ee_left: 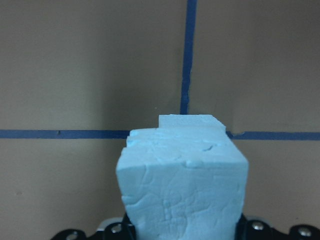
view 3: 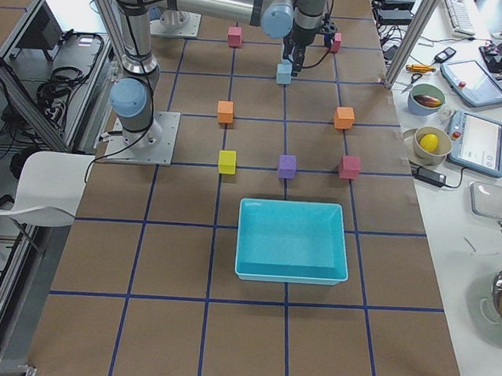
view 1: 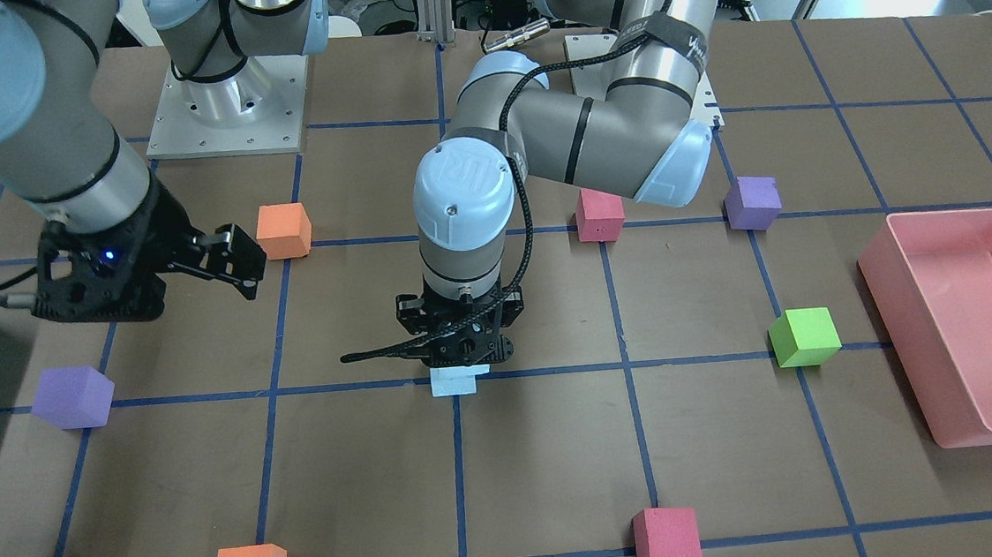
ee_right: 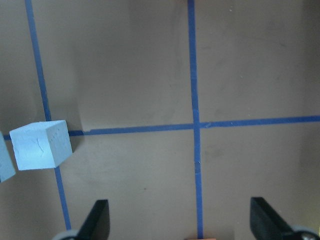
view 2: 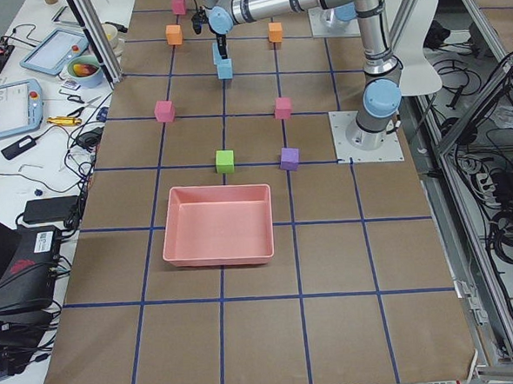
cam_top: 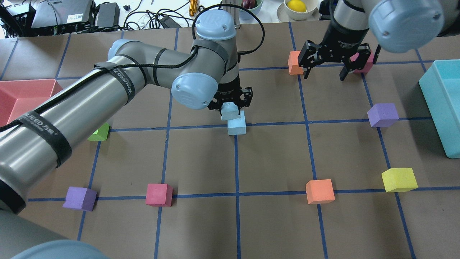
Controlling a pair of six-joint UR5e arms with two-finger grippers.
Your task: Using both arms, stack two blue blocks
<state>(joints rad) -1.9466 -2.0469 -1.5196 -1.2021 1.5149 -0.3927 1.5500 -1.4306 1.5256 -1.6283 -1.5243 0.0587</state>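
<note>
Upper blue block point(cam_top: 230, 113) is clamped in left gripper point(cam_top: 230, 107), just above lower blue block point(cam_top: 237, 126). The lower one lies on the table point(cam_top: 273, 158) at a tape crossing near centre, prob. as the stack's base. Looks slightly offset; contact can't be told. Right gripper point(cam_top: 325, 73) hangs w/ jaws wide, empty, well apart near an orange cube point(cam_top: 294, 62), likely parked clear. Left wrist view shows the held block's scuffed face w/ the lower one peeking behind. Front-facing view shows the lower block; wrist hides most of the held one.

The left arm point(cam_top: 90, 97) and right arm point(view 1: 52, 145) are silver-grey tubes with pale-blue joint caps, strapped-on black cables and black fingers point(view 1: 235, 256).
</note>
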